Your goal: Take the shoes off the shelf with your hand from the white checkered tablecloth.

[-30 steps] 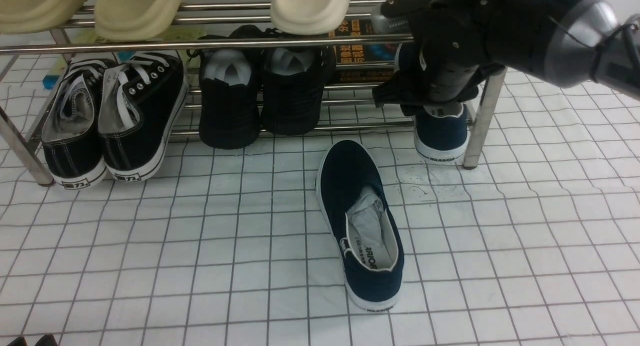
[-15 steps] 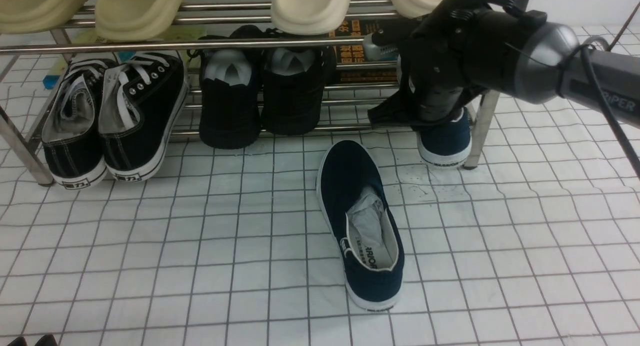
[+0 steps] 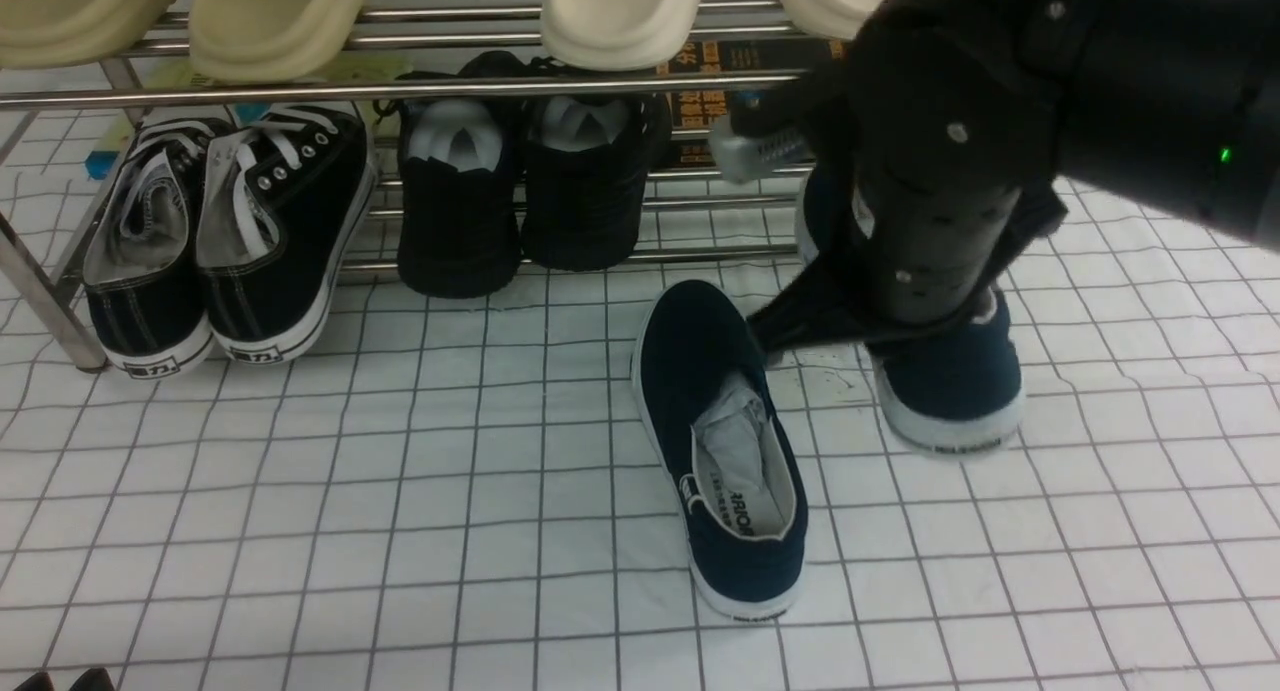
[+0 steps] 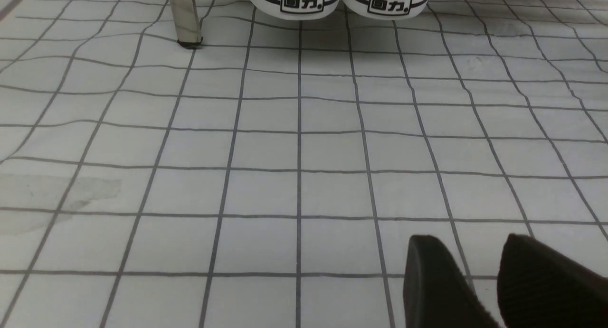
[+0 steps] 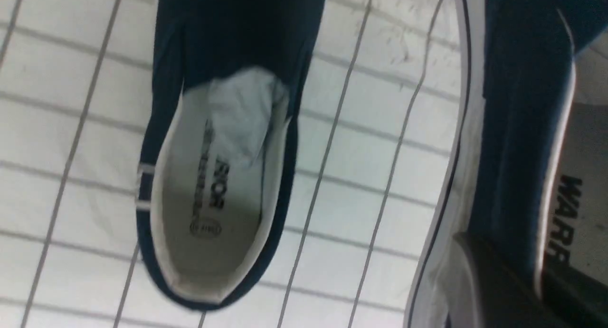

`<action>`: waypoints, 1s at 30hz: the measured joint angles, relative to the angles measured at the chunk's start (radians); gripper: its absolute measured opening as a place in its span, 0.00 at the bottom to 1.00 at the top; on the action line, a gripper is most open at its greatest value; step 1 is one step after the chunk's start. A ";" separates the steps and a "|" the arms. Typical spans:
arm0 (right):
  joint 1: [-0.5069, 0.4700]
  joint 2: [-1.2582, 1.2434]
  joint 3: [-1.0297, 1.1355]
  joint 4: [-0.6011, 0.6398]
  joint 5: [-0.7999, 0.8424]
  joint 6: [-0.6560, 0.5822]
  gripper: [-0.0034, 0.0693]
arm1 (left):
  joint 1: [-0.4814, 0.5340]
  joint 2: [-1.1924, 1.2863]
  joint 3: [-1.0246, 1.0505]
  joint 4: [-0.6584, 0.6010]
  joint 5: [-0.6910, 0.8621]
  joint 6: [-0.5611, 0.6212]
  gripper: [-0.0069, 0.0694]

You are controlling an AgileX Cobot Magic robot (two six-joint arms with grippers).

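Note:
One navy slip-on shoe point(image 3: 720, 441) lies on the white checkered tablecloth point(image 3: 300, 491) in front of the steel shelf point(image 3: 400, 89), heel towards me, with grey paper inside. It also shows in the right wrist view point(image 5: 223, 143). My right gripper point(image 3: 900, 311) is shut on the side wall of the second navy shoe point(image 3: 950, 391) and holds it just in front of the shelf's right end. In the right wrist view one finger is inside and one outside that shoe point(image 5: 517, 105), at the gripper point(image 5: 536, 271). My left gripper point(image 4: 468, 242) is open and empty, low over the cloth.
Black lace-up sneakers point(image 3: 220, 231) and all-black shoes point(image 3: 520, 191) sit on the lower tier. Cream slippers point(image 3: 270, 16) sit on the top tier. A dark printed box point(image 3: 705, 101) stands behind. The shelf's left post point(image 4: 185, 19) stands beside the sneaker heels point(image 4: 339, 0).
My right gripper has pulled the second navy shoe off the lower tier, out towards me and a little right. The shoe lying on the cloth and my left arm have not moved.

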 joint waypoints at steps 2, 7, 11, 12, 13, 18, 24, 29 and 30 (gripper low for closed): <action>0.012 0.000 0.048 0.029 -0.002 0.015 0.07 | 0.000 0.000 0.000 0.001 0.000 0.000 0.41; 0.012 0.001 0.118 0.039 -0.086 0.021 0.07 | 0.000 0.000 0.000 0.001 0.000 0.000 0.41; 0.011 0.007 0.134 0.010 -0.149 0.023 0.07 | 0.000 0.000 0.000 0.001 0.000 0.000 0.41; 0.011 0.012 0.134 0.005 -0.154 0.023 0.07 | 0.000 0.000 0.000 0.001 0.000 0.000 0.41; 0.011 0.017 0.135 0.005 -0.154 0.024 0.07 | 0.000 0.000 0.000 0.001 0.000 0.000 0.41; 0.009 0.056 0.135 -0.034 -0.170 0.026 0.07 | 0.000 0.000 0.000 0.001 0.000 0.000 0.41; -0.033 0.121 0.135 -0.073 -0.244 0.026 0.07 | 0.000 0.000 0.000 0.001 0.000 0.000 0.41; -0.055 0.162 0.134 -0.063 -0.251 0.026 0.18 | 0.000 0.000 0.000 0.001 0.000 0.000 0.41; -0.056 0.161 0.134 -0.063 -0.251 0.026 0.19 | 0.000 0.000 0.000 0.001 0.000 0.000 0.41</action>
